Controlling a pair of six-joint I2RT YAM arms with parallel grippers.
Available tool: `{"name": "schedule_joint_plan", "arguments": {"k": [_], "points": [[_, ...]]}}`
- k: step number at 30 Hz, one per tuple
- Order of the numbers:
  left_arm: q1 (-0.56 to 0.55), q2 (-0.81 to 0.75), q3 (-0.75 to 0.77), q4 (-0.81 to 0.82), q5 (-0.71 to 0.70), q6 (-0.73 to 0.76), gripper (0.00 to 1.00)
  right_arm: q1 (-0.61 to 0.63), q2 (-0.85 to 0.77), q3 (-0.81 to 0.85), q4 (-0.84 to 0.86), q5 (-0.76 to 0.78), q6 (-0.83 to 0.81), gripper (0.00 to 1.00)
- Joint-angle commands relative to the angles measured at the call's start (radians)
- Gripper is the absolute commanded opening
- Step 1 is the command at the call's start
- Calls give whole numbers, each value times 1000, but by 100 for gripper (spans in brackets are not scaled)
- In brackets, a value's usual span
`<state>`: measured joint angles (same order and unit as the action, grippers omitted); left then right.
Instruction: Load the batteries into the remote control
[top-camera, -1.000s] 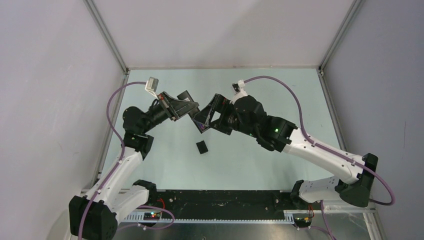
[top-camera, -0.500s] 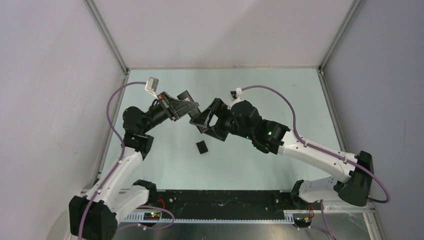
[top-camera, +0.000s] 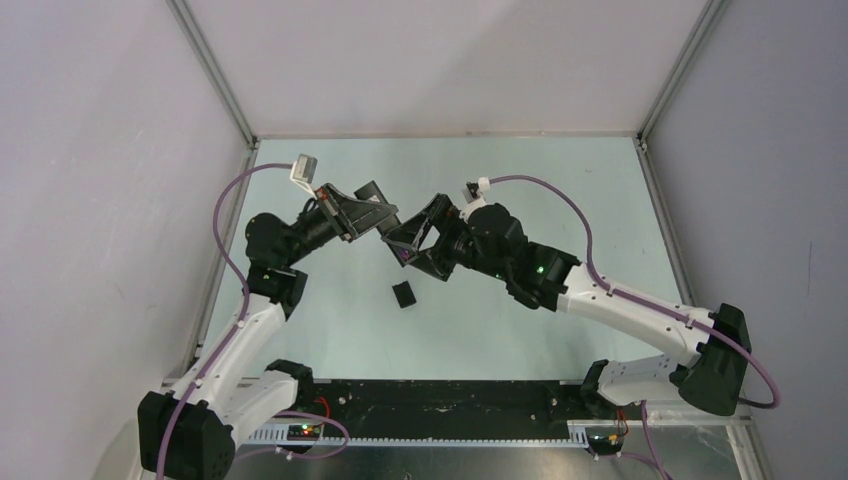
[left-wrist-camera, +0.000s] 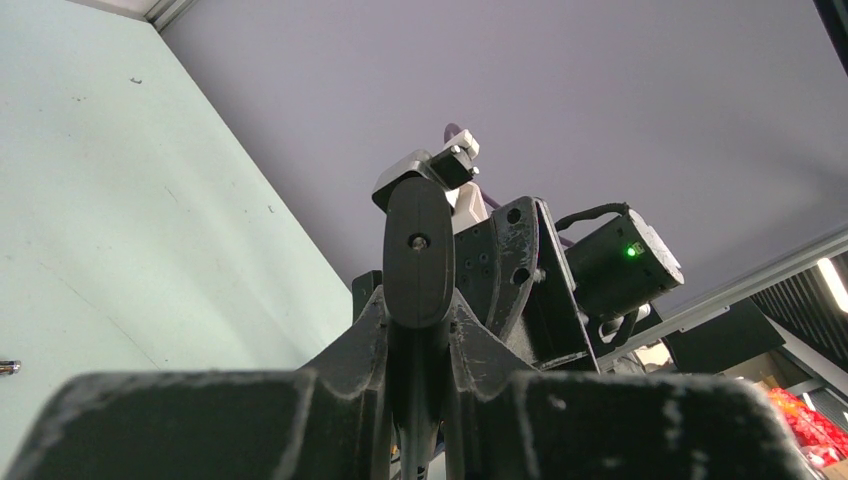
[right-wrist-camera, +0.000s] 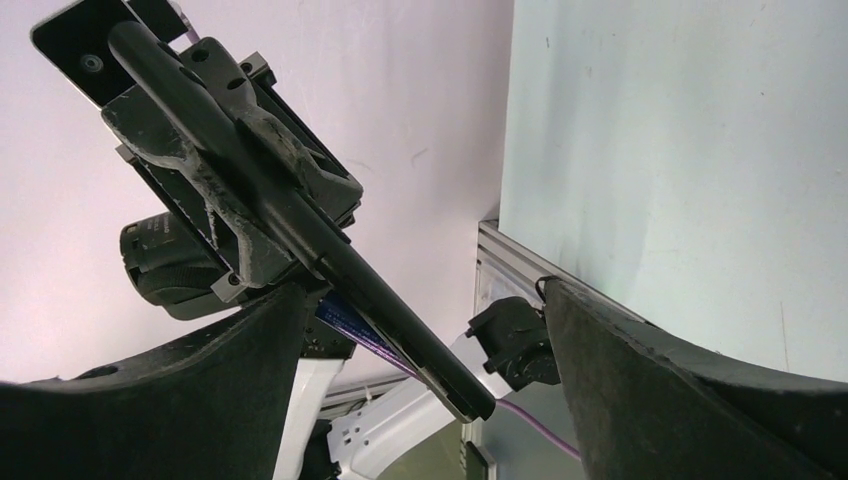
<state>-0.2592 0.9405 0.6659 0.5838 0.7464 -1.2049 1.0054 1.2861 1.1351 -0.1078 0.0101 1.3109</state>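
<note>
The left tool (left-wrist-camera: 420, 335) is clenched on the remote control (left-wrist-camera: 418, 245), holding it aloft above the desk (top-camera: 530, 190), while the right tool (right-wrist-camera: 420, 300) stands released, its jaws either side of the remote's free end without touching. This looks like the mid-air loading step; whether the batteries are in the remote cannot be made out, so the exact next move stays open. No writing is legible.

Black cover plate (top-camera: 403, 295) (on pale table (top-camera: 520, 175))
</note>
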Motion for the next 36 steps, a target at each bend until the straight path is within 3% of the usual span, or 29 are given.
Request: {"name": "schedule_joint_plan", "arguments": {"k": [1, 15, 36], "points": [[1, -18, 11, 48, 15, 1, 0, -7, -35, -8, 74, -25, 28, 91], [1, -28, -1, 48, 15, 5, 0, -21, -25, -9, 90, -50, 40, 89], [2, -28, 5, 48, 11, 7, 0, -35, -7, -9, 97, -111, 41, 64]]}}
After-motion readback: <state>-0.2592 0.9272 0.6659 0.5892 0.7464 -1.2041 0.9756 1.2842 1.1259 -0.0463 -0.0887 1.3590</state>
